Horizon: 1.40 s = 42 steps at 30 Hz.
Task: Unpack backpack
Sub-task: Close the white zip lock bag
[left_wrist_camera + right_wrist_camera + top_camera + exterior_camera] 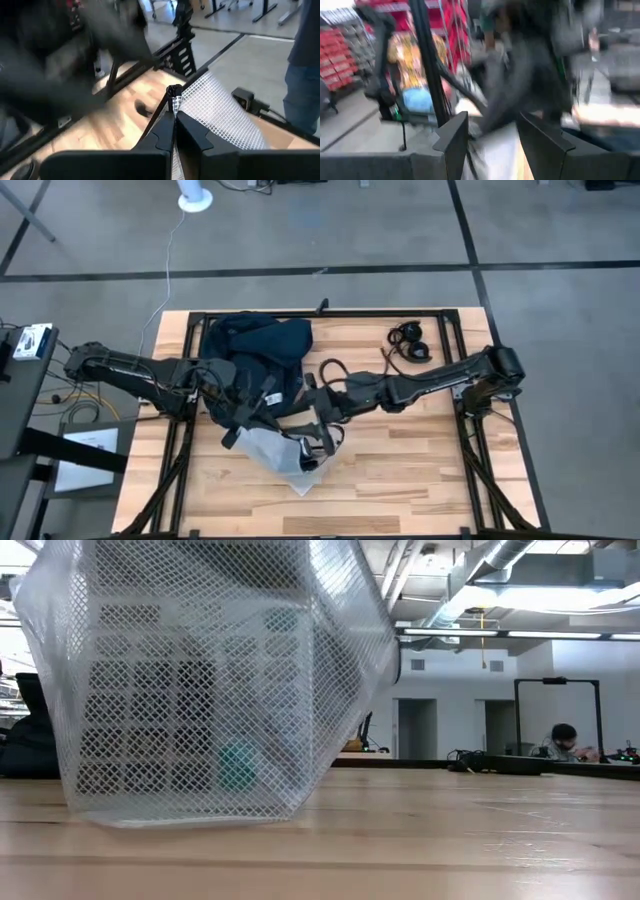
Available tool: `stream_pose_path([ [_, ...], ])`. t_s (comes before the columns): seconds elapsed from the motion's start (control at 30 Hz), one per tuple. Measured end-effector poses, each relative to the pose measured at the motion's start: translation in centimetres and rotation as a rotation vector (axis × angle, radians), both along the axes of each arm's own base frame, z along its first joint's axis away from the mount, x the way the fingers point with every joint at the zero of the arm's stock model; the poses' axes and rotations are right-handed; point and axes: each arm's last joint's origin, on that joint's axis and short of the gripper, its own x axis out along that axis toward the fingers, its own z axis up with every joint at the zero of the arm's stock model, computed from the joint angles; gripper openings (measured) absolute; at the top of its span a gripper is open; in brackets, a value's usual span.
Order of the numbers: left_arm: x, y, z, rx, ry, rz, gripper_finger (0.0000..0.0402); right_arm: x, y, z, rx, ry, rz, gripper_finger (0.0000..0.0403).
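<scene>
The dark navy backpack (255, 355) lies on the table's far left half. A clear mesh pouch (285, 455) with a black trim slopes down from it toward the near edge, and its lower edge (180, 818) rests on the wood. My left gripper (262, 405) comes in from the left over the backpack's near side and is shut on the pouch. My right gripper (322, 420) comes in from the right, beside the pouch's right side. It is open (492, 145), with my dark left arm and the pouch in front of it. My left gripper pinches the mesh pouch's black-trimmed edge (174, 95) between its two shut fingers (162, 135), at a corner of the pouch. The mesh (215, 115) spreads away from the hold to one side. The pouch's upper part is raised and its lower edge is on the table.
A black coiled cable or headset (410, 343) lies at the far right of the table. A black cable loop (335, 370) of my right arm hangs beside the backpack. Bare wood (420, 460) stretches along the near right. A person's legs (302, 75) stand beyond the table.
</scene>
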Motion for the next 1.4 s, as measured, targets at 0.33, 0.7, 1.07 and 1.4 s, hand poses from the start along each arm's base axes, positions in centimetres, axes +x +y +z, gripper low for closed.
stream_pose_path([
  [0.33,-0.3,-0.1,0.1,-0.003,0.000,-0.011,0.0000,-0.6,-0.6,-0.2,-0.019,0.104,-0.119,0.0162],
  [0.7,-0.6,-0.5,0.4,-0.013,-0.022,-0.068,0.0000,-0.8,-2.5,-3.2,0.034,0.365,-0.082,0.0162],
  [1.07,-0.6,-0.5,0.4,-0.015,-0.024,-0.057,0.0000,-0.3,-1.2,-3.3,0.030,0.292,0.006,0.0162],
  [1.4,-0.5,-0.5,0.4,-0.011,-0.026,-0.039,0.0000,0.9,0.2,-3.4,0.020,0.144,0.050,0.0162],
])
